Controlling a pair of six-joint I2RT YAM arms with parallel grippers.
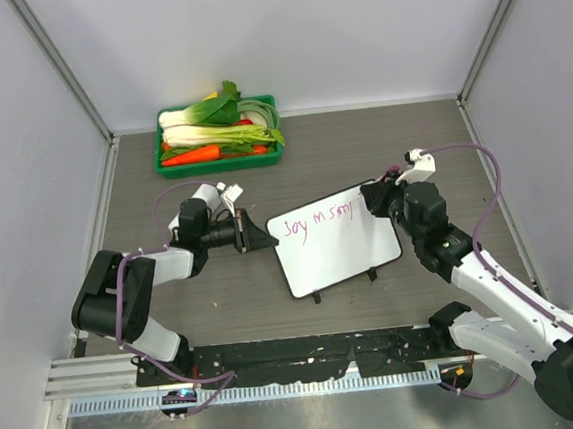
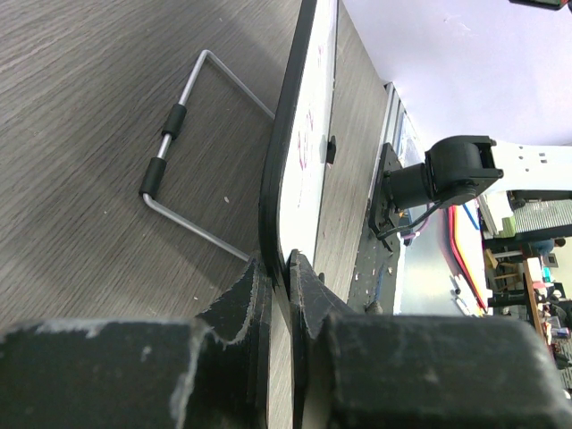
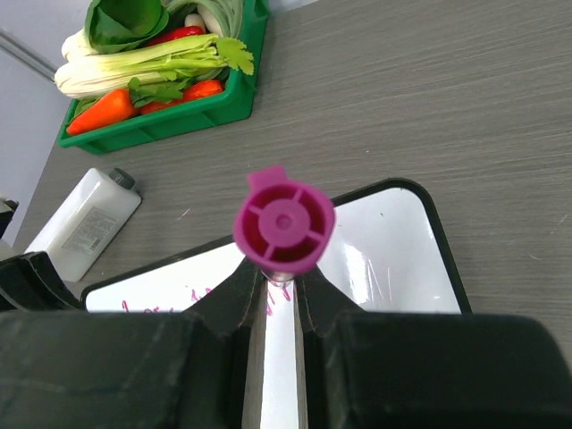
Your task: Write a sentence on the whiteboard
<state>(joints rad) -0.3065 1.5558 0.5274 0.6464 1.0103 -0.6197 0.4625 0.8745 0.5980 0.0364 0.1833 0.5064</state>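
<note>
While the whiteboard sits mid-way on the surface, the left jaws are clamped on its 9 o'clock edge. The right jaws are closed tight around a magenta marker at the board's 2 o'clock corner. The sentence runs along its 12 o'clock edge. A green tray lies at 11 o'clock.

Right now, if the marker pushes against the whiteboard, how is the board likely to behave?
The whiteboard looks thin but stiff, so it probably won't flex. Propped on a slim wire stand, it would likely tip or slide without the left end effector pinching its edge. Its glossy face may let the marker skid.
</note>
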